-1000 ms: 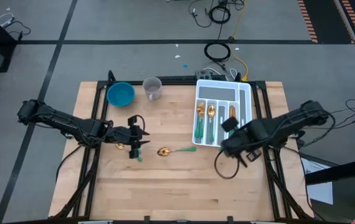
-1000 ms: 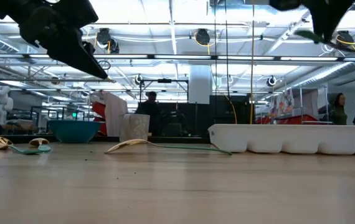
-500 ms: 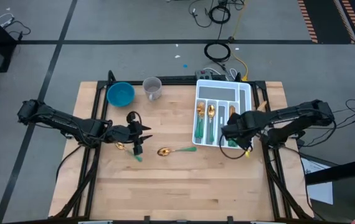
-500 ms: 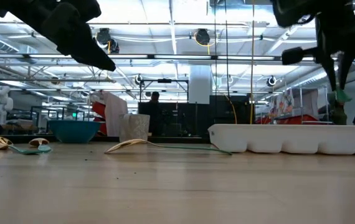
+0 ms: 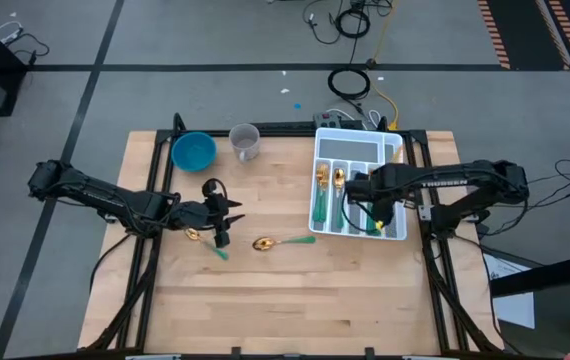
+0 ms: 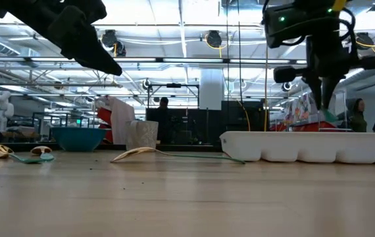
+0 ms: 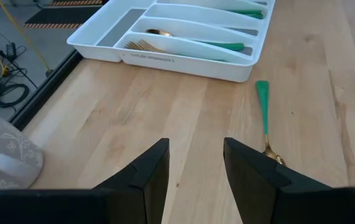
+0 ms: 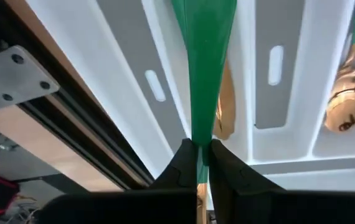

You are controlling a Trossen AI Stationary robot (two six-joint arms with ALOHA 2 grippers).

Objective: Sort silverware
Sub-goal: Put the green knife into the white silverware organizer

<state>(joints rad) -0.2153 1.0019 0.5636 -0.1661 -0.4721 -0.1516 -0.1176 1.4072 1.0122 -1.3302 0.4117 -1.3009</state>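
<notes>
Right gripper (image 8: 197, 163) — clamped on a green-handled utensil (image 8: 203, 62) above the tray (image 5: 397, 150), right of frame — risks dropping it into the wrong compartment; left gripper (image 7: 195, 163) open.

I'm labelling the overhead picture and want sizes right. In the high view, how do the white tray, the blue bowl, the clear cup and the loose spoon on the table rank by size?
Largest to smallest in the high view:
1. white tray
2. blue bowl
3. clear cup

The loose spoon is longer than the cup is wide but far thinner, so I would not rank those two.
</notes>
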